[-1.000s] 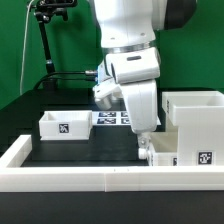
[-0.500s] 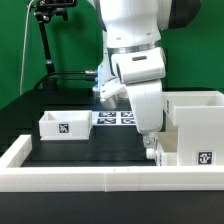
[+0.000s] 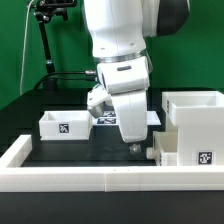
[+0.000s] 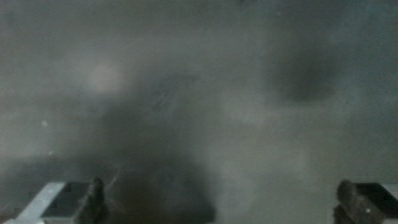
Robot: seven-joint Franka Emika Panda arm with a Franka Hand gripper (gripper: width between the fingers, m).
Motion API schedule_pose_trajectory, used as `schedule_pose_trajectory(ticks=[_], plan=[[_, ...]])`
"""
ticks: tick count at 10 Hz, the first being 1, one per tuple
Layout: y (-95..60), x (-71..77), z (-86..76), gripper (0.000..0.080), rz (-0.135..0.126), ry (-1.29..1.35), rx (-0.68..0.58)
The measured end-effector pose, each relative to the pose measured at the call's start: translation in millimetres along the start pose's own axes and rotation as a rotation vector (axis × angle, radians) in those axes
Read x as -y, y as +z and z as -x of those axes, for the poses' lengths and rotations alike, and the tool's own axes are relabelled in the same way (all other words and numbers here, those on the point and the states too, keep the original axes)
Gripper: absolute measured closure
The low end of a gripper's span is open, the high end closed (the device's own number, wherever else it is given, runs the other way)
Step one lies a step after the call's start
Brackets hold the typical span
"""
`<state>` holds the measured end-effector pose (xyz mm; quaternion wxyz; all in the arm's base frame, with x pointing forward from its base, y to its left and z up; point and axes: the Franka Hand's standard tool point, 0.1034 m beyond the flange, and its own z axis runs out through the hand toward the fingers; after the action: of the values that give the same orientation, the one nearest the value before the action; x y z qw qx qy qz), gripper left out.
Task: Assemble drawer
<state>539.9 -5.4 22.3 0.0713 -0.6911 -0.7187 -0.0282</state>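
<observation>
Nearest, the low white rim [image 3: 100, 178] bounds the dark desk [image 3: 90, 150]. Beyond it the jaws hang over bare desk, spread wide and gripping nothing; the wrist view shows both fingertips [image 4: 71, 203] well apart. One drawer tray [image 3: 65, 125] sits toward the exterior view's left, the drawer housing [image 3: 195, 115] at its right. Farthest lies the marker board [image 3: 110, 120], partly hidden by the arm.
</observation>
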Motion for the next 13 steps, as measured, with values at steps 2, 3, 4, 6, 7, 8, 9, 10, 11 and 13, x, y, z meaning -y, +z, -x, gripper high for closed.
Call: schedule_pose_trajectory(ticks=[2, 3, 4, 6, 7, 8, 9, 10, 11, 13], plan=[[3.3, 0.8, -6.6, 0.0150, -0.005, -0.001, -0.004], [2.7, -0.3, -10.8, 0.0150, -0.004, 0.010, -0.005], [2.4, -2.1, -17.2, 0.0150, -0.004, 0.019, -0.008], [5.9, -2.1, -25.6, 0.0150, -0.011, 0.042, -0.011], [6.7, -1.6, -27.3, 0.0150, -0.012, 0.076, -0.010], [7.0, -1.5, -28.2, 0.0150, -0.012, 0.094, -0.004], [7.2, -1.6, -28.2, 0.0150, -0.011, 0.101, -0.001], [7.0, -1.7, -27.3, 0.0150, -0.010, 0.101, 0.000], [5.5, -2.1, -22.3, 0.0150, -0.007, 0.104, 0.001], [-7.6, -0.4, -2.4, 0.0150, 0.006, 0.129, 0.011]])
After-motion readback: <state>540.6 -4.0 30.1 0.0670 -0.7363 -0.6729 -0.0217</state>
